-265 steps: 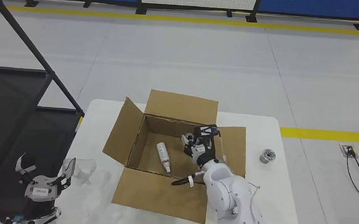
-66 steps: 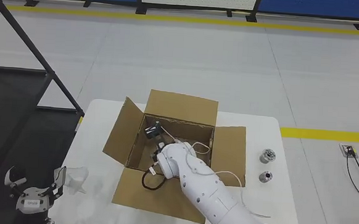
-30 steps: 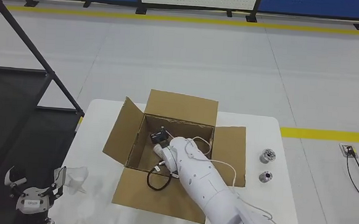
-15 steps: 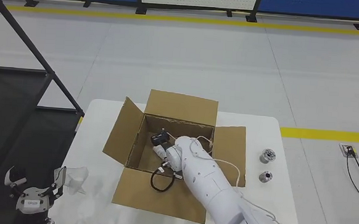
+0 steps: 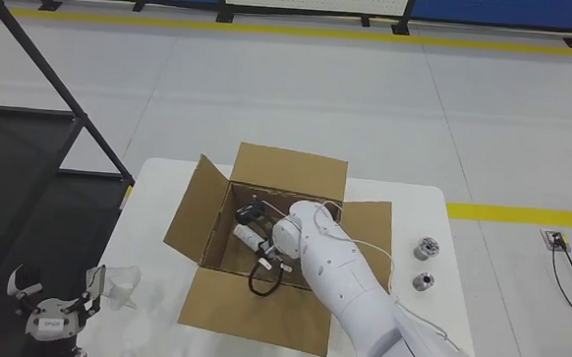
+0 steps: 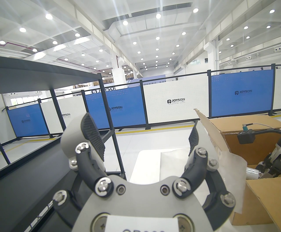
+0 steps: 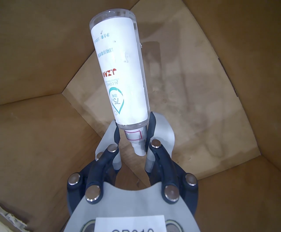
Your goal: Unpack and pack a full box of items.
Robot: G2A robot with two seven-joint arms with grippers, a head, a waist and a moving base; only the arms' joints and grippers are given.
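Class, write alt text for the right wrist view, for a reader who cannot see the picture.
The right gripper is shut on the neck of a clear bottle with a white label, inside a cardboard box. The bottle's flat base tilts up toward the camera, toward a side wall of the box.

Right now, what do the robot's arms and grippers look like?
The right arm is glossy white and rounded, with a black cable loop. The left gripper and right gripper have pale grey fingers, ribbed black pads, black links, silver screws, white label.
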